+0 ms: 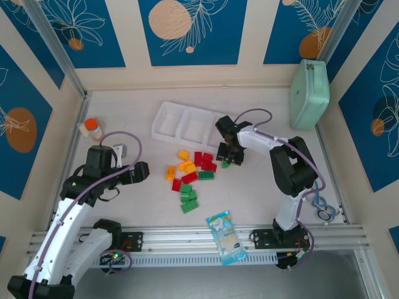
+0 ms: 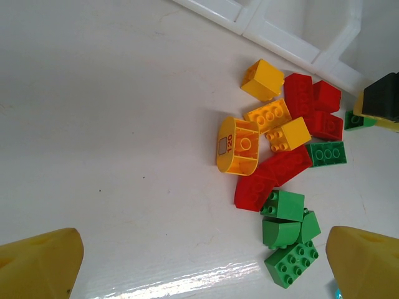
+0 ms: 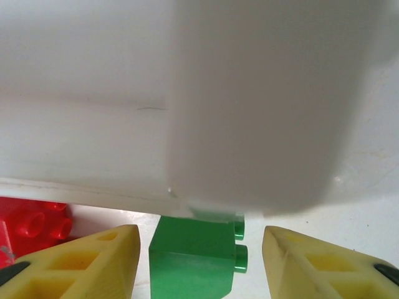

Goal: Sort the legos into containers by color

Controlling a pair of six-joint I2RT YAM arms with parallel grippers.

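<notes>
Our right hand (image 3: pixel 201 249) straddles a green lego (image 3: pixel 190 265) beside the tray (image 3: pixel 93 124), spread apart to pinch it; our left hand (image 2: pixel 206 252) hovers, likewise apart.

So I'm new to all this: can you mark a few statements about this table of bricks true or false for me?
1. Some red bricks are already in the tray. False: the red bricks lie on the table in front of the tray.
2. The right gripper is open with a green brick between its fingers. True.
3. The left gripper is holding a yellow brick. False: it is open and holds nothing.
4. The snack packet lies by the far wall. False: it lies at the near edge.
5. A mint-green case sits at the far right. True.
</notes>
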